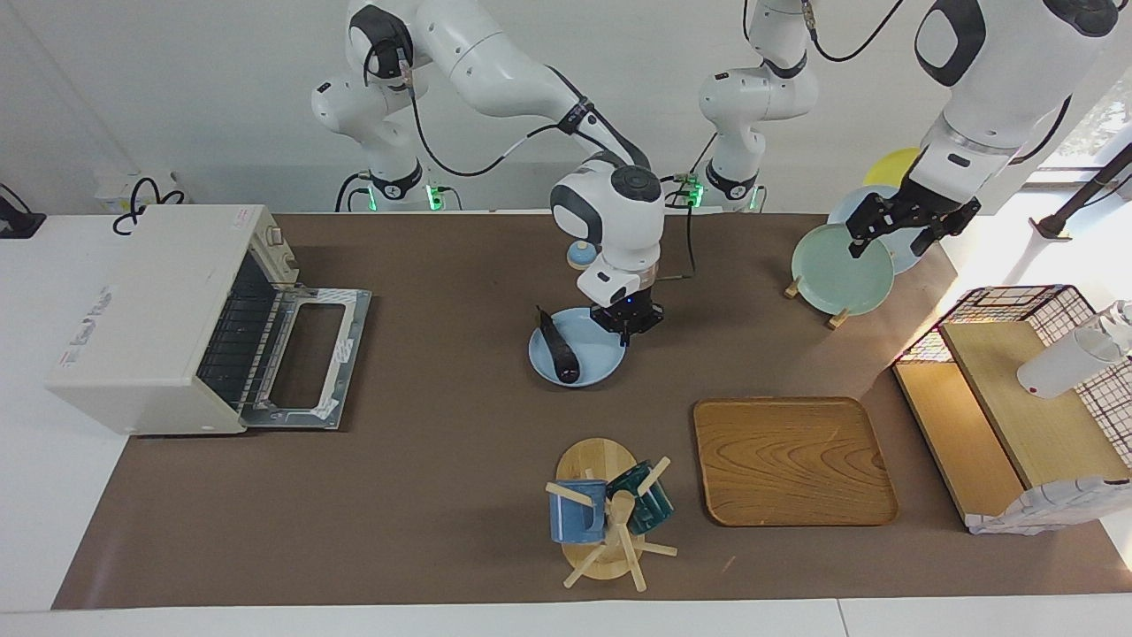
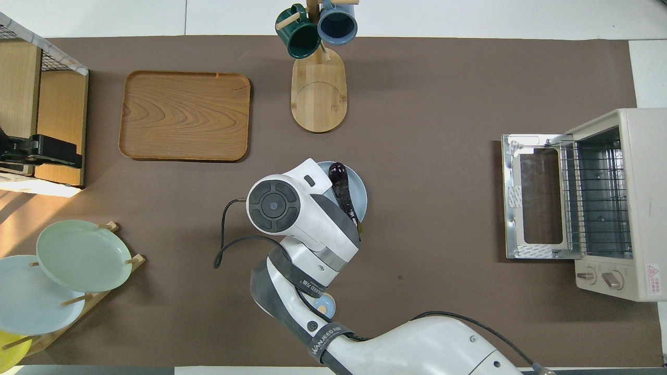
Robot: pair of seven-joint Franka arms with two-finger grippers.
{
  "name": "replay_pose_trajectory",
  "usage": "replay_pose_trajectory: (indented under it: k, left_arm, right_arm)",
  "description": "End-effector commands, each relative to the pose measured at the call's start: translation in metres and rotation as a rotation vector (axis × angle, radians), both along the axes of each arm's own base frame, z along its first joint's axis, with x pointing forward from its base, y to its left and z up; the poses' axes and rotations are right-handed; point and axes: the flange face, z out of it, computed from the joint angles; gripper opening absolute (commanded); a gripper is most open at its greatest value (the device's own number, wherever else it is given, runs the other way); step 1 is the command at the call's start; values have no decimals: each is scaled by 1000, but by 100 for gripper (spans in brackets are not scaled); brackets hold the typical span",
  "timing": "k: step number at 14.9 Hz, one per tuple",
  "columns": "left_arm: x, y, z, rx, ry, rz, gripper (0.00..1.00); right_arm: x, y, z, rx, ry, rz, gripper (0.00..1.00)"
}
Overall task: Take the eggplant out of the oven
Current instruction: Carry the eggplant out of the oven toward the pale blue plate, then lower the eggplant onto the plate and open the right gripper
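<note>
The dark purple eggplant lies on a light blue plate in the middle of the table, well outside the oven. The cream oven stands at the right arm's end. Its door hangs flat open and its wire rack is bare. My right gripper points down at the plate's rim on the side toward the left arm's end, shut on that rim. In the overhead view the right arm's wrist hides it. My left gripper waits open in the air beside the plate rack.
A wooden tray and a mug tree with two mugs lie farther from the robots than the plate. A rack holding a green plate and a wire-sided wooden shelf stand at the left arm's end.
</note>
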Motion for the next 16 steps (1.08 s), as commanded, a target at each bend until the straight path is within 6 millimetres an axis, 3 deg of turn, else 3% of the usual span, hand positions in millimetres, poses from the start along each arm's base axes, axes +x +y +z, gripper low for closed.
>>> replay_pose_trajectory:
  k: [1, 3, 5, 9, 11, 13, 14, 16]
  left_arm:
    - [-6, 4, -1, -11, -32, 0, 100]
    - [-7, 2, -6, -10, -33, -3, 100]
    - [-7, 1, -5, -10, -38, -8, 100]
    - [-7, -2, -5, -10, -39, -12, 100]
    - [-7, -4, -5, -10, -39, -15, 100]
    - [-7, -5, -5, -10, -39, -17, 100]
    - [-7, -5, -5, -10, -39, -17, 100]
    - [-7, -9, -4, -12, -41, -14, 100]
  right_arm:
    - [-1, 11, 26, 62, -40, -18, 5]
    - [0, 15, 48, 52, -46, -6, 7]
    - [1, 8, 60, 63, -52, -1, 20]
    - [1, 3, 55, 56, -64, 23, 19]
    - [19, -35, 83, -9, -41, 82, 11]
    - [48, -110, 118, -71, 18, 139, 8]
    - [52, -140, 132, -107, 60, 183, 4]
    - [54, -207, 136, -191, 184, 202, 0]
